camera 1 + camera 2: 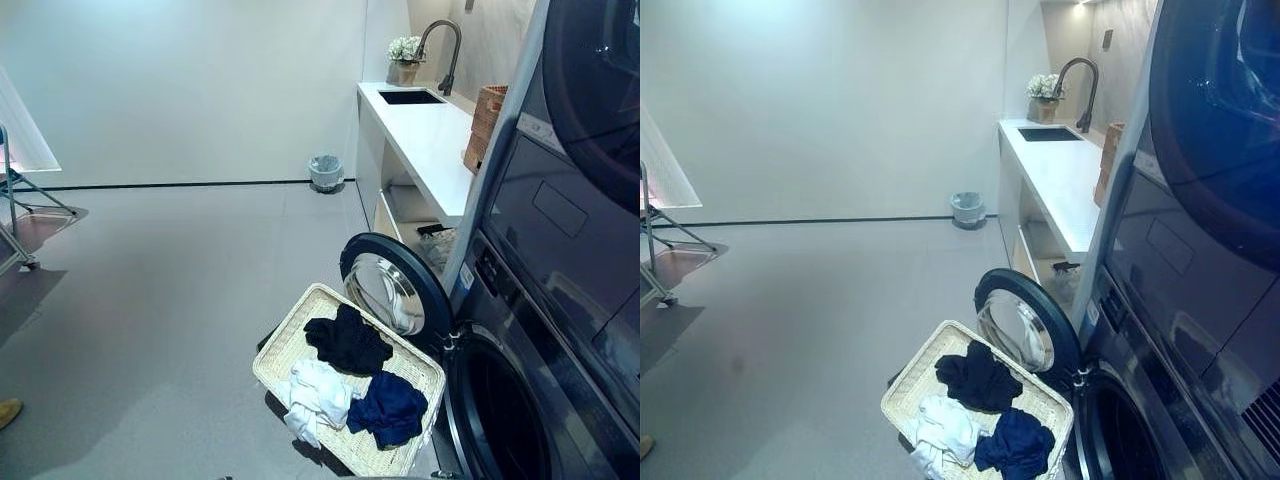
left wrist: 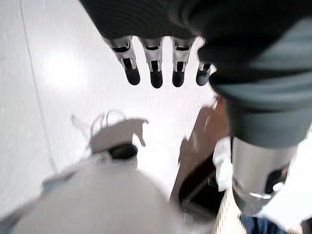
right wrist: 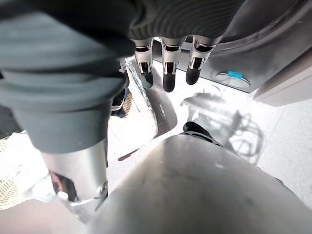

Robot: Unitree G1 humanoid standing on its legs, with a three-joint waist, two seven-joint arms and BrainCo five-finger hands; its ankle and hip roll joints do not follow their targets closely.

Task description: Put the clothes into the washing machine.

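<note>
A pale wicker basket (image 1: 288,335) sits on the grey floor just left of the washing machine (image 1: 540,330). In it lie a black garment (image 1: 348,342), a white one (image 1: 318,392) and a navy one (image 1: 390,408). The machine's round door (image 1: 392,290) stands swung open toward the basket, and the dark drum opening (image 1: 495,410) is beside it. My left hand (image 2: 156,73) hangs over the floor with relaxed, straight fingers and holds nothing. My right hand (image 3: 168,78) hangs in front of the machine, open and empty as well.
A white counter (image 1: 425,135) with a sink, black faucet (image 1: 445,50), flower pot (image 1: 404,58) and a wicker box (image 1: 485,125) runs along the right wall. A small waste bin (image 1: 325,172) stands at the far wall. A drying rack (image 1: 15,195) is at the left.
</note>
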